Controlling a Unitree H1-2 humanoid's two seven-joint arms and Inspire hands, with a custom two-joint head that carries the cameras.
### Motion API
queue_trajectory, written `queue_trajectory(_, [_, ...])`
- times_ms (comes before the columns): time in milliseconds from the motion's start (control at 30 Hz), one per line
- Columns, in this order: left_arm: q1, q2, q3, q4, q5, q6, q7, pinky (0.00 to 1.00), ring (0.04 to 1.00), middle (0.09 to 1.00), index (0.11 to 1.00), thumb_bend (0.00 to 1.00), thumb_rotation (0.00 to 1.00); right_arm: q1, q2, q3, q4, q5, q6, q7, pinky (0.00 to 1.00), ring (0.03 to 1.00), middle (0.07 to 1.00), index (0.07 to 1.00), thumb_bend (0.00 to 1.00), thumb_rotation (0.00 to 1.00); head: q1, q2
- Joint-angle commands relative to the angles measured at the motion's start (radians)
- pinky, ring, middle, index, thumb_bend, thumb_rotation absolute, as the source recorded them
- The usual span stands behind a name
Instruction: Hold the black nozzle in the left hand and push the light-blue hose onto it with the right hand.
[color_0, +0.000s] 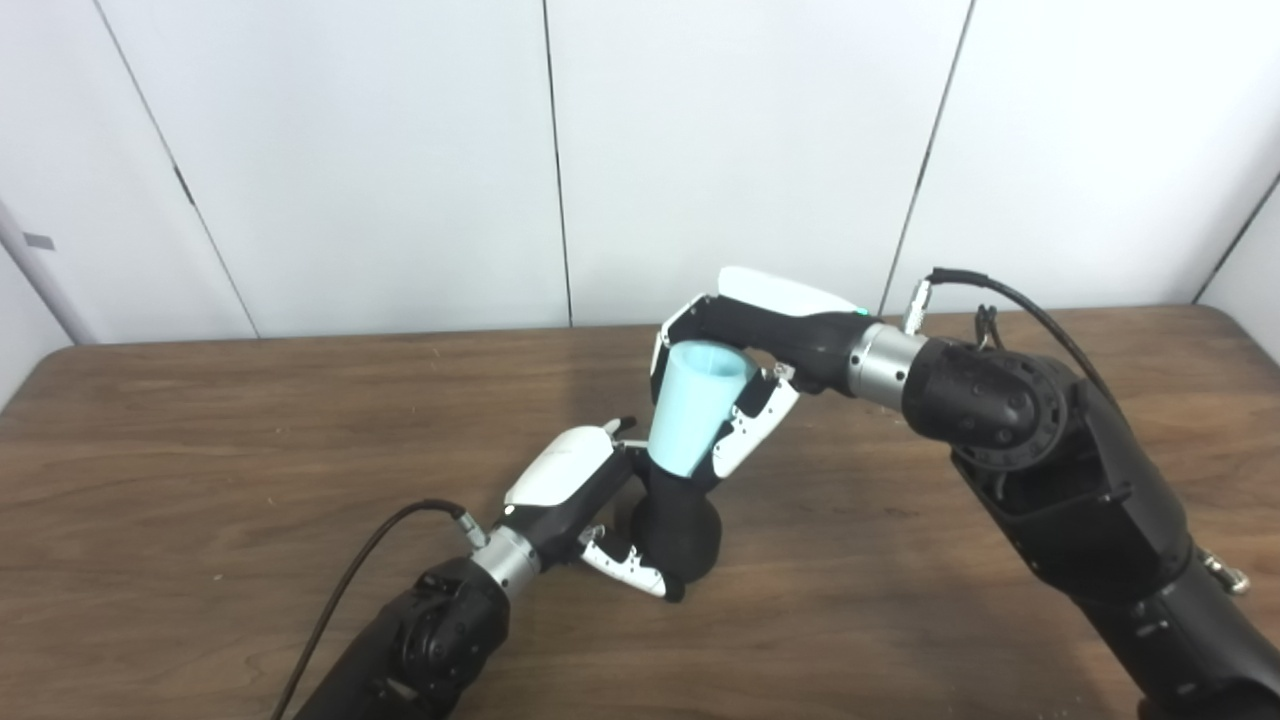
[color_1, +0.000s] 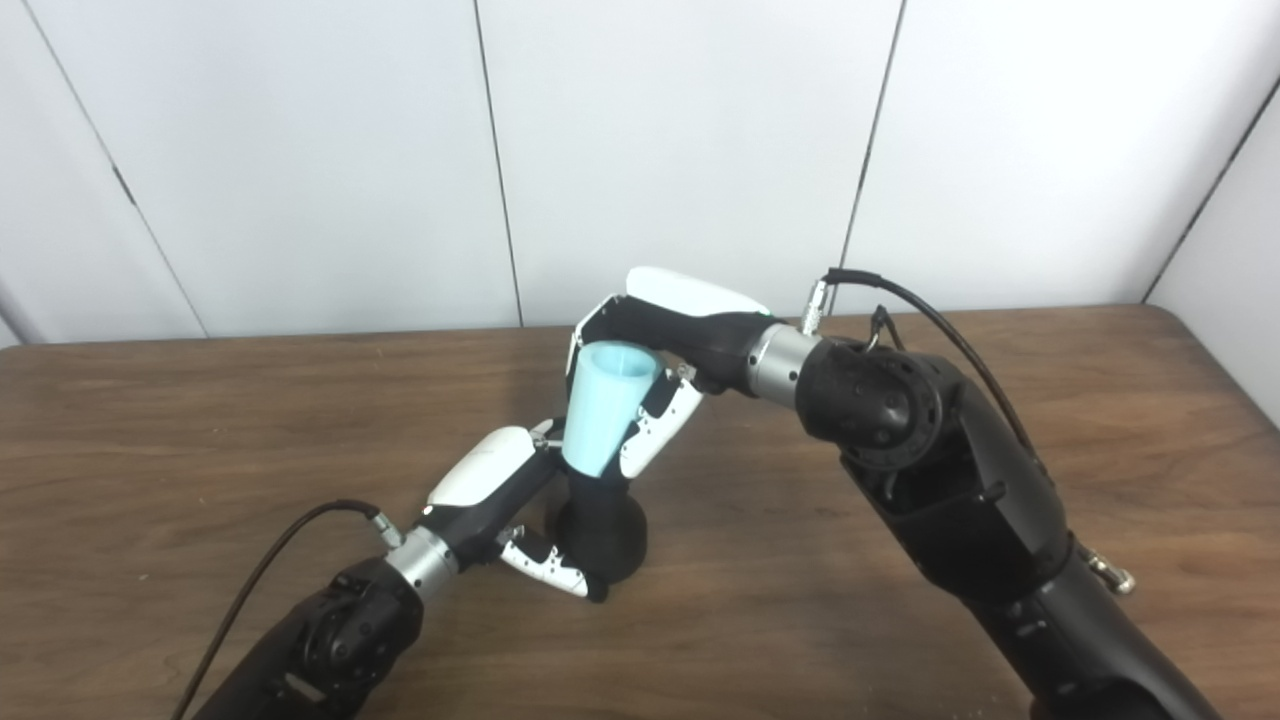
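- The left hand (color_0: 585, 500), white-backed with black-tipped white fingers, sits low over the brown wood-grain table (color_0: 200, 450), its arm coming in from the bottom left. It is closed around the black rounded plastic nozzle (color_0: 680, 530); a white finger curls under the nozzle's bulbous base on the near side and the palm presses against the side facing the arm.
- The nozzle lies just to the right of the left palm. Its fat end is low, near the table, and its narrow neck points up and slightly away from the hand. Whether the base touches the table I cannot tell.
- The light-blue tapered hose piece (color_0: 692, 405), a smooth cone-like sleeve, stands directly above the nozzle, narrow end down and wide open mouth up. Its lower end meets the nozzle's neck, and how far it overlaps the neck is hidden.
- The right hand (color_0: 745, 385) comes in from the right and is wrapped around the hose, fingers on the far side and thumb on the near right side, gripping the upper and middle parts.
- The relation that matters: the hose's long axis looks roughly in line with the nozzle's neck, tilted slightly right at the top. In my judgement the right hand needs to push down along that line while the left hand braces from below.
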Motion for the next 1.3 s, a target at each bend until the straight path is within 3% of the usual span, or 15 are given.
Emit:
queue_trajectory(0, [0.031, 0.004, -0.039, 0.029, 0.043, 0.054, -0.083, 1.0, 0.605, 0.455, 0.508, 0.52, 0.0, -0.028, 0.002, -0.013, 0.002, 0.0, -0.007, -0.023, 0.36, 0.439, 0.488, 0.491, 0.52, 0.0, 0.005, 0.006])
queue_trajectory(367, [0.041, 0.007, -0.035, -0.001, 0.037, 0.079, -0.089, 1.0, 0.604, 0.462, 0.505, 0.52, 0.0, -0.001, 0.025, -0.008, 0.022, 0.015, 0.003, -0.027, 0.34, 0.427, 0.502, 0.496, 0.52, 0.0, 0.009, 0.018])
queue_trajectory(800, [0.043, 0.016, -0.03, -0.02, 0.042, 0.094, -0.098, 1.0, 0.604, 0.462, 0.505, 0.52, 0.0, 0.002, -0.041, 0.02, -0.008, 0.024, -0.029, 0.013, 0.36, 0.427, 0.5, 0.492, 0.52, 0.0, 0.01, 0.029])
queue_trajectory(1067, [0.038, 0.015, -0.032, -0.017, 0.04, 0.095, -0.102, 1.0, 0.604, 0.462, 0.505, 0.52, 0.0, -0.052, -0.102, 0.049, -0.054, 0.049, -0.052, 0.074, 0.37, 0.428, 0.495, 0.489, 0.52, 0.0, 0.004, 0.036])
queue_trajectory(1267, [0.036, 0.01, -0.037, -0.01, 0.039, 0.095, -0.104, 1.0, 0.604, 0.474, 0.497, 0.52, 0.0, -0.081, -0.11, 0.043, -0.08, 0.057, -0.055, 0.093, 0.36, 0.414, 0.487, 0.498, 0.52, 0.0, 0.004, 0.036])
